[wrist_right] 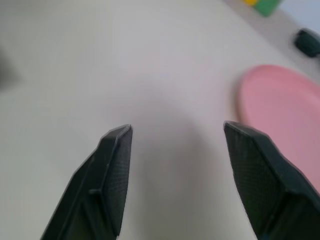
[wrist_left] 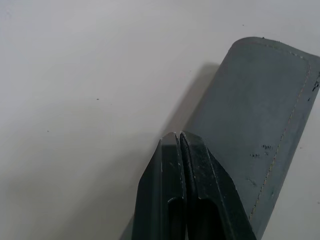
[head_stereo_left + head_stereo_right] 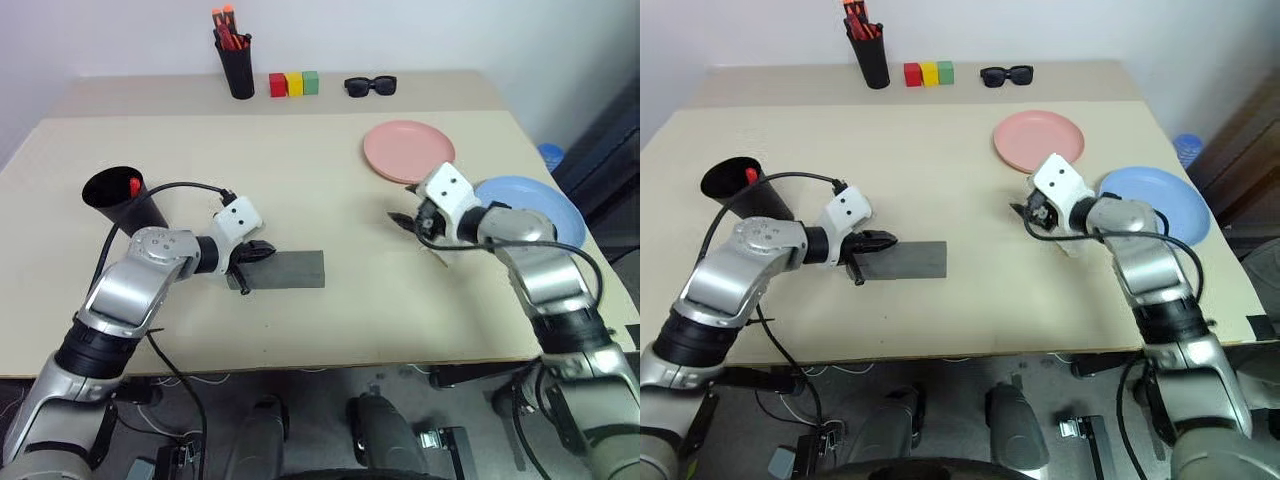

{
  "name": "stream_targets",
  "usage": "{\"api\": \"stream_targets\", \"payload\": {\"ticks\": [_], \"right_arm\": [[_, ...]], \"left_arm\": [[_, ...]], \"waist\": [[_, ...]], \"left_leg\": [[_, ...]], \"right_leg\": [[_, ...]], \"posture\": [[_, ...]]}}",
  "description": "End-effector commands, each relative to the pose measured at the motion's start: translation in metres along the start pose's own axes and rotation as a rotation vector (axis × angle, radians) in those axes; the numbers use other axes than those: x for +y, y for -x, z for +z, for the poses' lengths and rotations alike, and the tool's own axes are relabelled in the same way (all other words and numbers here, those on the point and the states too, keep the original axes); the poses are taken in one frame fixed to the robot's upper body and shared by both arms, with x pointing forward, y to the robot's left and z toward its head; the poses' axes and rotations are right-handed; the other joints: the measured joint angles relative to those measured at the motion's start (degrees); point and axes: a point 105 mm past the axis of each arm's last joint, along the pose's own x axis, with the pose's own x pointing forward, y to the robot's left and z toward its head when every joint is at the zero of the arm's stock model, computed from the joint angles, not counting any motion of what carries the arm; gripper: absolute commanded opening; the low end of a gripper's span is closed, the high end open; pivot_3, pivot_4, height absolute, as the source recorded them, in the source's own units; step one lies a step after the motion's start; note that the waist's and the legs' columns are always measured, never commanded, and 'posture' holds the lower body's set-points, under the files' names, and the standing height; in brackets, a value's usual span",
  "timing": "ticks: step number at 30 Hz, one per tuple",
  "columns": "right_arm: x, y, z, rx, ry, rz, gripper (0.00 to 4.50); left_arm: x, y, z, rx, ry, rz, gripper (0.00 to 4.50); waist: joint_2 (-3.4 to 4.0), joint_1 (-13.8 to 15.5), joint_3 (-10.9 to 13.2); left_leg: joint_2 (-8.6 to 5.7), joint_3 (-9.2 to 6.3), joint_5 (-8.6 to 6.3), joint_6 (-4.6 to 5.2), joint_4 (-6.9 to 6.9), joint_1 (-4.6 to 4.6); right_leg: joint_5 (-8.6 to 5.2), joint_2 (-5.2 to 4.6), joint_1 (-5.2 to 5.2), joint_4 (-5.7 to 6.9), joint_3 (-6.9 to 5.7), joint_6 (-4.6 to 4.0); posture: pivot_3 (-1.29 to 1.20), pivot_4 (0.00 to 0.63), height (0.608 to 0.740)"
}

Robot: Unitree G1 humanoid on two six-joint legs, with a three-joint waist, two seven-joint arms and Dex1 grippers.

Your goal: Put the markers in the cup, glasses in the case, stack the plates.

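Note:
The grey case [image 3: 290, 270] lies closed on the table in front of me. My left gripper [image 3: 263, 251] is shut and empty, its fingertips [image 2: 179, 145] just over the case's [image 2: 260, 115] left end. The black cup [image 3: 112, 196] stands at the left with a red-capped marker [image 3: 134, 186] sticking up inside. The pink plate [image 3: 408, 150] and the blue plate [image 3: 540, 205] lie side by side at the right, apart. My right gripper [image 3: 400, 222] is open and empty, hovering over bare table just in front of the pink plate [image 1: 280, 110]. The glasses are in view.
At the back edge stand a black pen holder [image 3: 237, 66] with orange-red pens, red, yellow and green blocks [image 3: 293, 83], and black sunglasses [image 3: 370, 86]. A black cable loops from my left wrist past the cup.

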Motion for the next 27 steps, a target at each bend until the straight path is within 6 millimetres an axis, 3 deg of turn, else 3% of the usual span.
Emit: {"api": "stream_targets", "payload": {"ticks": [1, 6, 12, 18, 27], "right_arm": [[-0.026, -0.020, -0.004, 0.056, 0.206, -0.094, 2.91], [-0.041, -0.042, -0.013, 0.101, 0.280, -0.146, 2.91], [-0.040, -0.054, -0.028, 0.181, 0.390, -0.165, 2.91], [-0.042, -0.053, -0.034, 0.195, 0.431, -0.198, 0.03], [-0.050, -0.045, -0.037, 0.182, 0.477, -0.263, 0.03]], "left_arm": [[-0.001, 0.013, 0.004, -0.088, -0.030, 0.067, 0.04], [0.001, 0.029, 0.009, -0.246, -0.055, 0.194, 0.04], [-0.030, 0.047, 0.018, -0.409, 0.017, 0.157, 0.04], [-0.046, 0.045, 0.025, -0.458, 0.050, 0.126, 0.00], [-0.049, 0.036, 0.031, -0.482, 0.053, 0.085, 0.00]], "waist": [[0.01, -0.1, 0.0], [0.02, 0.1, 0.0], [0.02, 0.3, 0.0], [0.03, 0.1, 0.0], [0.04, 0.0, 0.0]], "left_leg": [[0.02, 0.01, 0.00, 0.00, -0.01, 0.03], [0.02, 0.00, 0.00, -0.01, -0.05, -0.01], [0.00, -0.01, 0.00, -0.01, -0.03, -0.03], [-0.01, -0.02, 0.02, -0.04, -0.01, 0.01], [0.00, -0.03, 0.02, -0.04, -0.01, 0.03]], "right_leg": [[0.00, 0.01, 0.00, 0.00, 0.00, 0.00], [0.00, 0.01, -0.04, 0.00, 0.00, -0.02], [0.01, -0.04, -0.01, -0.03, 0.01, -0.01], [0.02, 0.00, 0.01, 0.03, 0.02, -0.03], [0.02, 0.03, 0.01, 0.05, 0.02, -0.04]], "posture": [[0.00, 0.150, 0.740], [0.00, 0.150, 0.740], [0.00, 0.150, 0.740], [0.00, 0.150, 0.740], [0.00, 0.150, 0.740]]}}
